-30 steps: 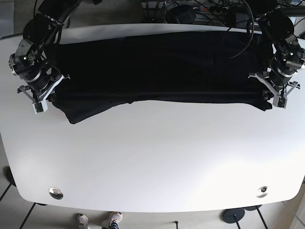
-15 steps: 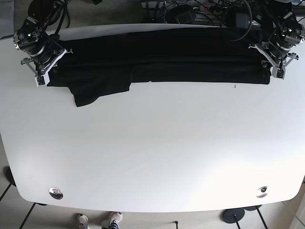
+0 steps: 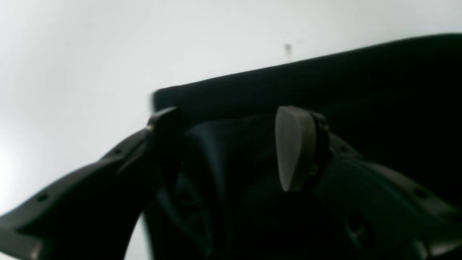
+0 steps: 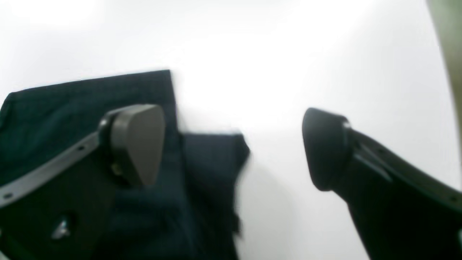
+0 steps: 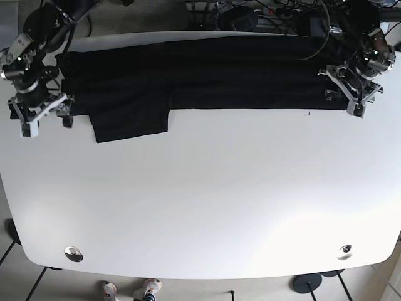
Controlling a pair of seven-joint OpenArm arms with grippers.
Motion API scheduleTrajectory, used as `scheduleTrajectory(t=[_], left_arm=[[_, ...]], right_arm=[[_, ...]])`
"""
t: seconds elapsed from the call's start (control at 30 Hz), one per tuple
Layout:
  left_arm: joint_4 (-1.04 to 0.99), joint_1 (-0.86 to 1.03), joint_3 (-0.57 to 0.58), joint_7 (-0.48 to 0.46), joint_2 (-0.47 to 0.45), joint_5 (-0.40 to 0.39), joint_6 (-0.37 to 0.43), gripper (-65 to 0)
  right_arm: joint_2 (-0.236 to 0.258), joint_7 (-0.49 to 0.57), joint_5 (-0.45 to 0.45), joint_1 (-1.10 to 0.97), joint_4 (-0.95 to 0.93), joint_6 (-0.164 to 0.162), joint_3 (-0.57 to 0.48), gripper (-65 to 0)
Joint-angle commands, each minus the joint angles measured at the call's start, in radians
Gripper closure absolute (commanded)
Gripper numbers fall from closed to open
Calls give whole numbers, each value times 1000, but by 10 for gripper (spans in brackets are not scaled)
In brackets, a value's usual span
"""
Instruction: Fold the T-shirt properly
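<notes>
Base: black T-shirt (image 5: 207,72) plain; no legible writing

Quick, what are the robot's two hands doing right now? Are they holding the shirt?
Left gripper: open, over the edge of the black T-shirt, not pinching it.
Right gripper: open wide, holding nothing; one finger is over the shirt.

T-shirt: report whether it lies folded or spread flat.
Folded: the T-shirt is a long narrow band along the table's far edge, one flap hanging toward the near side.

Matt black cloth T-shirt (image 5: 188,75) lies on a smooth, faintly glossy white table (image 5: 207,200).
</notes>
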Motion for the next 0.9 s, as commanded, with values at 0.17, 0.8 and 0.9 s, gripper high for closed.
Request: scheduleTrajectory(t=[0.17,0.8,0.9], left_arm=[[-120,-27,17,-17,-15,-7,2,-365],[-235,-24,13,-101,-24,-6,2,-365],[-237,-24,12,-101,-25,-6,2,-365]], right_arm=[[8,97,-112,162,-257,4,-108,-575],[-79,247,-145,107,-492,4,-190,-420],[-79,284,-151,112,-492,4,-189,-279]])
